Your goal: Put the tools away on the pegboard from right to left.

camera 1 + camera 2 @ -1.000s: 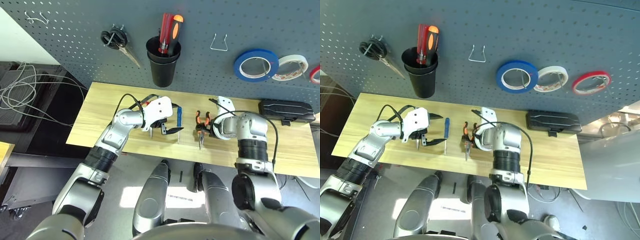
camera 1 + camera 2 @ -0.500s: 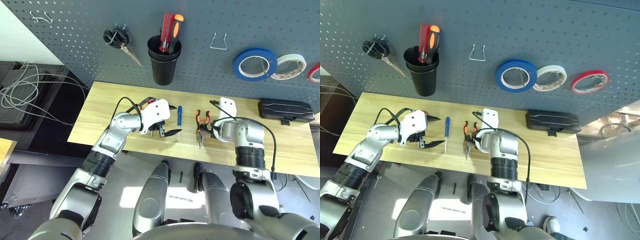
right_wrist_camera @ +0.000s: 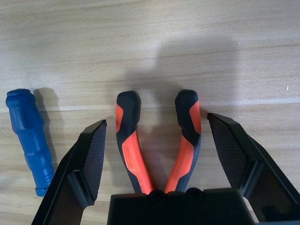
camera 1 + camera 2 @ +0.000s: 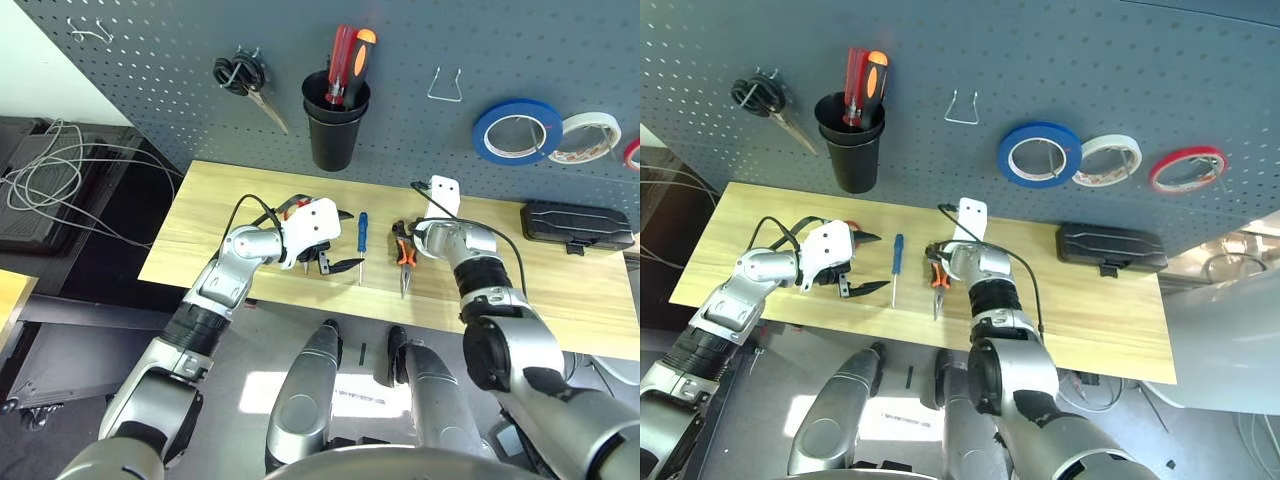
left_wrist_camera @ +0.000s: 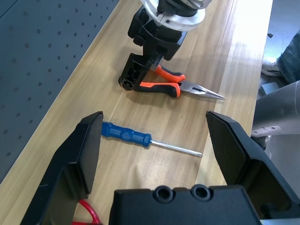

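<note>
On the pegboard (image 4: 150,90), black-handled scissors (image 4: 242,80) hang from a hook at the left, and a black cup (image 4: 334,125) beside them holds two red and orange handles. An empty wire hook (image 4: 445,85) comes next, then the blue tape roll (image 4: 516,131) and a white tape roll (image 4: 585,138) hang side by side.

On the wooden desk (image 4: 200,215) below, the left gripper (image 4: 338,240) hovers with its fingers wide apart, red scissor handles (image 5: 86,212) lying just under it. To its right the small blue-handled screwdriver (image 4: 361,245) lies near the desk's middle, its long axis running front to back, blue handle toward the pegboard and thin shaft toward the front edge. Just beside it the orange-and-black needle-nose pliers (image 4: 404,256) lie parallel, handles spread toward the pegboard, pointed nose toward the front edge. The right gripper (image 3: 153,164) sits low over them, its fingers (image 3: 91,154) spread on either side of the two handles. A black case (image 4: 577,225) rests near the desk's right edge.
</note>
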### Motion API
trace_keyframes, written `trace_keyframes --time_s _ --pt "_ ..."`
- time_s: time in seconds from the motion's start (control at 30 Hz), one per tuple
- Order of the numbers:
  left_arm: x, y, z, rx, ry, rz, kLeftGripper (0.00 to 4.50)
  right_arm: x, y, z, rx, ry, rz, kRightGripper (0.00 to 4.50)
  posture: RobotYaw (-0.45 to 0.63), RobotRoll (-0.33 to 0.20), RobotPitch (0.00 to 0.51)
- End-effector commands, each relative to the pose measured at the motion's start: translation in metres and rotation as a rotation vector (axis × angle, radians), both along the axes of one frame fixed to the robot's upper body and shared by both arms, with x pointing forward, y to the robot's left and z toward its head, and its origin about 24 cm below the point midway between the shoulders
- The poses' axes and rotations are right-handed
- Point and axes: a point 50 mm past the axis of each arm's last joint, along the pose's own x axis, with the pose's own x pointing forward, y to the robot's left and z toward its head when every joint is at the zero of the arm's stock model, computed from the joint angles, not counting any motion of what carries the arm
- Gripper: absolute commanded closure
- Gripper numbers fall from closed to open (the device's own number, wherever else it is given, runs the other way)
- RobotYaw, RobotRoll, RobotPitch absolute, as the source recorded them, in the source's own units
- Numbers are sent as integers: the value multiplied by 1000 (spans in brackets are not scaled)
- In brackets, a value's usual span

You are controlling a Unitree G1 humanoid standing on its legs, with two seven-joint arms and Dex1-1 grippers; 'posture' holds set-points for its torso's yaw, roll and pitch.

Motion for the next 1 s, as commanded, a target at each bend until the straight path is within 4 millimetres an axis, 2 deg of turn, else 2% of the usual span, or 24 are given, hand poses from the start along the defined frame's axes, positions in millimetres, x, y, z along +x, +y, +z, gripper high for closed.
trace_keyframes --time_s 0.03,0.13,0.27,0.43,0.57,0.83,1.0 --pt "-4 3 -5 3 20 8 0 -30 12 -39 53 237 20 54 258 0 341" --pt "-4 3 -5 4 21 11 0 -27 22 -29 54 264 25 54 258 0 341" --pt "-4 3 -7 3 22 13 0 -12 34 -1 65 268 17 54 252 0 339" --pt "-4 1 -7 -5 22 14 0 -11 37 8 78 308 2 54 248 0 343" --pt "-4 1 -7 -5 22 16 0 -14 34 9 54 328 18 54 247 0 343" --pt "-5 1 -9 -7 24 26 0 -22 19 17 -115 255 245 54 238 0 342" --pt "-4 -1 -9 -15 25 30 0 -24 9 15 -170 239 312 54 234 0 340"
